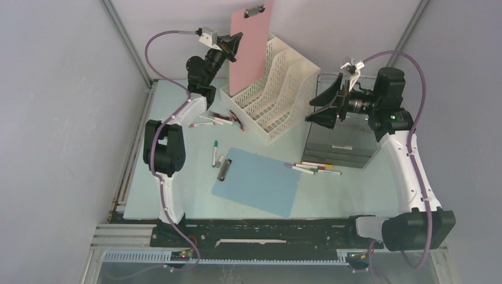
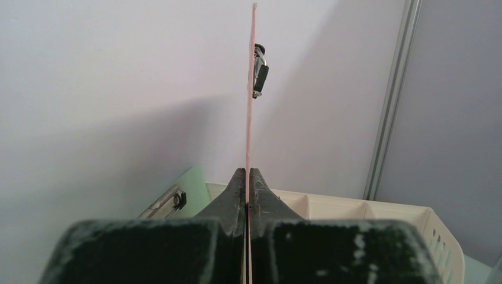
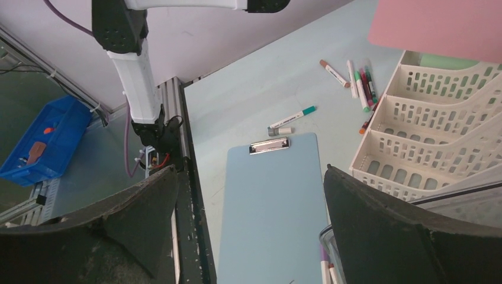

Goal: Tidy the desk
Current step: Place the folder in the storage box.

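- Fingers of the left gripper [image 1: 232, 46] [image 2: 247, 177] are pressed together on the edge of a pink clipboard [image 1: 251, 47] [image 2: 251, 89]. The board is held upright with its metal clip uppermost.
- The pink clipboard is positioned over the rear of a white file rack [image 1: 278, 100] [image 3: 426, 118]. Whether its lower edge is touching the rack cannot be told.
- A pale green clipboard [image 2: 192, 180] [image 3: 441, 60] is stood in the rack's rearmost slot, just beside the pink one.
- The right gripper [image 1: 324, 106] [image 3: 250, 171] is raised with its fingers spread wide and nothing caught between them. It is placed in front of a grey drawer unit [image 1: 343, 145], to the right of the rack.
- The desk [image 1: 355, 195] [image 3: 254, 89] is spread beneath both arms, from their bases to the back wall. The rack and drawer unit are stood on its far half.
- A blue clipboard [image 1: 260, 180] [image 3: 272, 213] is laid flat near the middle of the desk, with its clip turned toward the left arm.
- A marker cluster [image 1: 219, 118] is scattered at the rack's left foot.
- Two loose markers [image 1: 215, 152] are laid just beside the blue clipboard's clip.
- A marker row [image 1: 314, 168] is laid between that clipboard and the drawer unit.
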You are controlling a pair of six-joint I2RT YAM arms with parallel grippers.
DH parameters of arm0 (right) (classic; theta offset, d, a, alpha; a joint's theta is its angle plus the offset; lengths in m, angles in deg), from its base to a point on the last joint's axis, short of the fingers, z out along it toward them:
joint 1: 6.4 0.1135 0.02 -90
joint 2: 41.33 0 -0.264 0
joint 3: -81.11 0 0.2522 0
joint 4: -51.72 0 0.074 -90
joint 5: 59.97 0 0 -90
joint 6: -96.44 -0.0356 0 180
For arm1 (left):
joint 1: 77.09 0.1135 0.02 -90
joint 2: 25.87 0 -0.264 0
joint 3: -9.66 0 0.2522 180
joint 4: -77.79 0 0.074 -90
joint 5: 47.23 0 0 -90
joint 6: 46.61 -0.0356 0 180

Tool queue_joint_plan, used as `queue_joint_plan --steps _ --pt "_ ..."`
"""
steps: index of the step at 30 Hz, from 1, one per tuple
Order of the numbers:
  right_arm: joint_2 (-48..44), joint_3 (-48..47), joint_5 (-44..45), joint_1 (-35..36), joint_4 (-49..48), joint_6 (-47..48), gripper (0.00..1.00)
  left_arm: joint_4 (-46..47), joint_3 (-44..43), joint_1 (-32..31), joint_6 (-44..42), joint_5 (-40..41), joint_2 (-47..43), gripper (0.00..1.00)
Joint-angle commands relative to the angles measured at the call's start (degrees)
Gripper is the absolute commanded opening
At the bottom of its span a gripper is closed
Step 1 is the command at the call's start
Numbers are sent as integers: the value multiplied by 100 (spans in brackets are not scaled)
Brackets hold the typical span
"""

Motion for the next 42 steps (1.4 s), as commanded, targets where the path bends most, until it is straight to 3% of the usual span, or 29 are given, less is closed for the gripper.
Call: queue_joint_plan --steps 1,18,25,31,38,42 --pt "24 -282 -43 -34 137 244 100 691 -631 -52 206 -52 344 0" --pt "158 -328 -35 -63 296 437 100 1261 -918 -90 278 -95 1359 0" --pt "175 -332 -18 -66 324 480 100 1492 -713 -86 268 -101 1545 0" --pt "198 -327 -23 -66 332 490 100 2080 -21 -64 235 -8 1392 0" --pt "185 -321 0 -57 350 509 100 2389 695 -34 115 384 1132 36" --pt "159 -320 10 -55 367 542 100 2429 963 -33 92 530 887 50"
